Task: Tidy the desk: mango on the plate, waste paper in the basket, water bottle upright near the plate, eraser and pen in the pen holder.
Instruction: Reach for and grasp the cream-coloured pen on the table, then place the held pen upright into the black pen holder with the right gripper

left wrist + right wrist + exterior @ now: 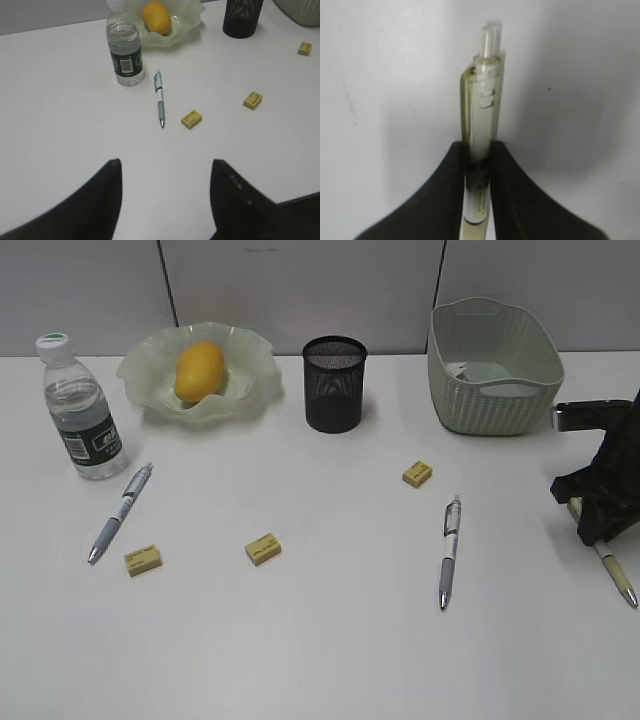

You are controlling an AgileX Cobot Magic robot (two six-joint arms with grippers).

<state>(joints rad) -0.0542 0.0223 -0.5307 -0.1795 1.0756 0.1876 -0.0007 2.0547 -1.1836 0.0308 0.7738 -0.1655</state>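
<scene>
My right gripper (592, 528) is at the desk's right edge, shut on a yellowish pen (484, 100) that lies on the white desk (330, 640). Its tip end (620, 582) sticks out toward the front. My left gripper (165, 162) hangs open over bare desk, holding nothing. The mango (199, 370) rests in the ruffled green plate (150, 365), and the water bottle (82, 423) stands upright left of it. Two blue-grey pens (121, 512) (450, 550) and three yellow erasers (143, 559) (263, 548) (417, 473) lie loose. The waste paper is not clearly visible.
The black mesh pen holder (334, 385) stands at the back centre. The pale green basket (495, 390) stands at the back right, just behind my right arm, with a small greyish shape inside it.
</scene>
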